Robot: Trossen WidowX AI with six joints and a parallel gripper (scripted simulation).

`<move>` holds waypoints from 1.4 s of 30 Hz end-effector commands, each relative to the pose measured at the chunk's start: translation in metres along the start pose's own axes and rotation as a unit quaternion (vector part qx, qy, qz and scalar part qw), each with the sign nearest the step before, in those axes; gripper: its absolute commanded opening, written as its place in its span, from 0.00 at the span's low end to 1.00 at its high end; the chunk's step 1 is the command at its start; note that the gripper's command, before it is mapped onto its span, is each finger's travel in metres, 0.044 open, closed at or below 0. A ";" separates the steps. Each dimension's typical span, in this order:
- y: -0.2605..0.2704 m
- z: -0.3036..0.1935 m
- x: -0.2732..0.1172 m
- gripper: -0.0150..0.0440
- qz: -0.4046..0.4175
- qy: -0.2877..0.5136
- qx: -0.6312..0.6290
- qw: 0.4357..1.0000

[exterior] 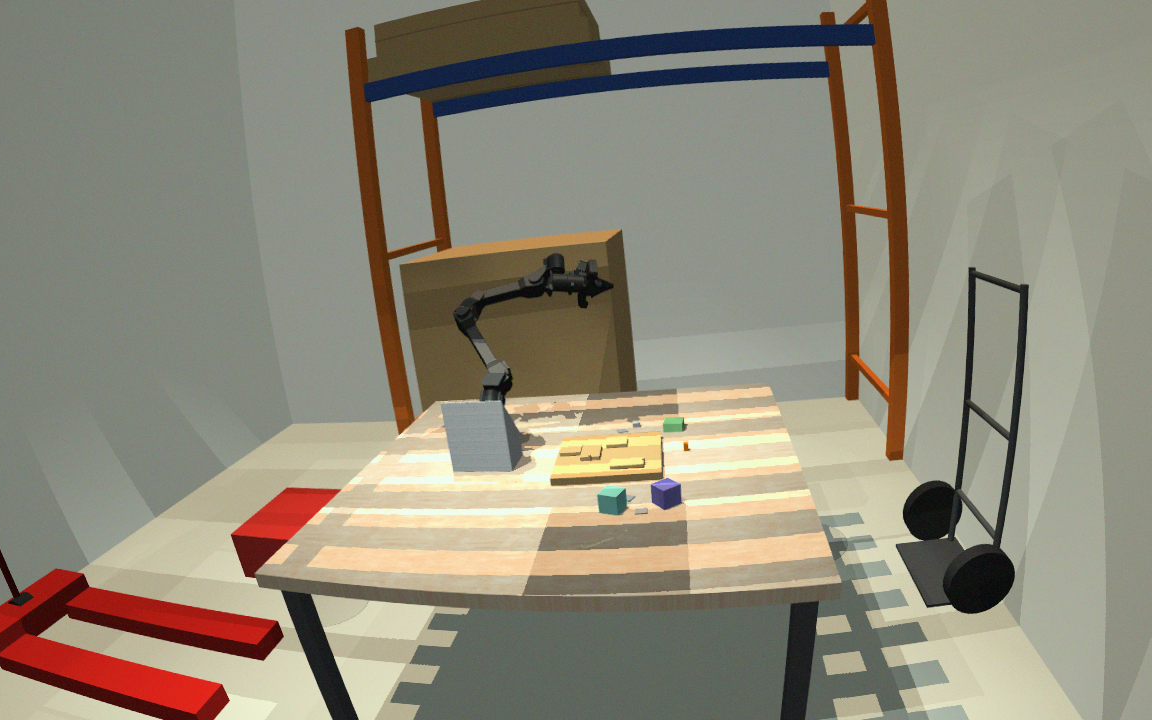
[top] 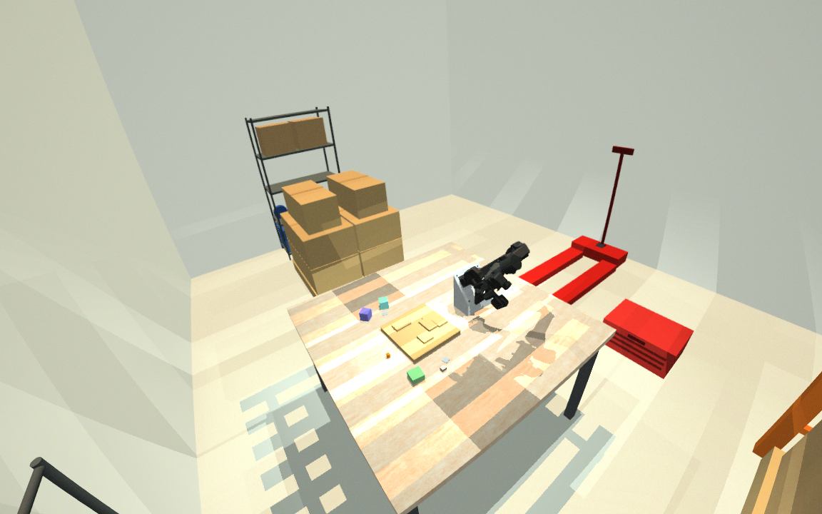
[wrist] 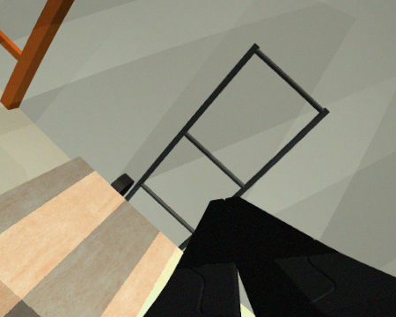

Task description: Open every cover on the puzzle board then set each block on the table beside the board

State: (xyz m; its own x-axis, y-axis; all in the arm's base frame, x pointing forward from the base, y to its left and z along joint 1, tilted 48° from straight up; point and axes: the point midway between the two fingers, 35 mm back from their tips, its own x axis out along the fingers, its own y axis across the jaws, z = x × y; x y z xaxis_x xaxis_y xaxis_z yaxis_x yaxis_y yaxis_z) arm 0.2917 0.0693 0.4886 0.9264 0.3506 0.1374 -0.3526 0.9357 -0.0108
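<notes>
The parallel-jaw gripper (top: 521,246) (exterior: 609,286) (wrist: 225,211) has its two black fingers together with nothing between them, and it hangs in the air, raised well above the wooden puzzle board. Its black six-joint arm (exterior: 473,334) rises from a grey wedge-shaped base (top: 460,297) (exterior: 478,438), which stands on the striped wood table (top: 394,447) (exterior: 401,546) near the board.

The puzzle board (top: 415,350) (exterior: 567,477) is a flat yellow-tan slab lying on the table, with several thin raised covers of the same colour on top. How far each cover is open is too small to tell.

Four coloured blocks rest on the table around the board, all apart from it. A teal cube (top: 383,303) (exterior: 611,500) and a purple cube (top: 365,314) (exterior: 665,493) sit near one side of the board, close to each other but not touching. Near the opposite side of the board lies a low green block (top: 415,375) (exterior: 673,424). A tiny orange piece (top: 387,355) (exterior: 686,445) sits just beside the board, between the purple cube and the green block. Small pale grey pieces also lie near the board, too small to identify.
</notes>
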 end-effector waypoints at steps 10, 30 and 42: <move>-0.006 -0.068 0.031 0.25 0.024 0.101 0.019 0.994; -0.012 -0.175 0.054 0.25 0.062 0.248 0.068 0.964; -0.012 -0.240 0.053 0.25 0.085 0.334 0.111 0.932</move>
State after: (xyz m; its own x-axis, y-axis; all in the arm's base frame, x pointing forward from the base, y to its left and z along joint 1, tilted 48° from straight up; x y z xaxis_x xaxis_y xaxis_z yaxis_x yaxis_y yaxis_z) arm 0.3759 0.0865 0.2782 0.7406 0.4950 -0.4544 -0.4524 0.8673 0.2074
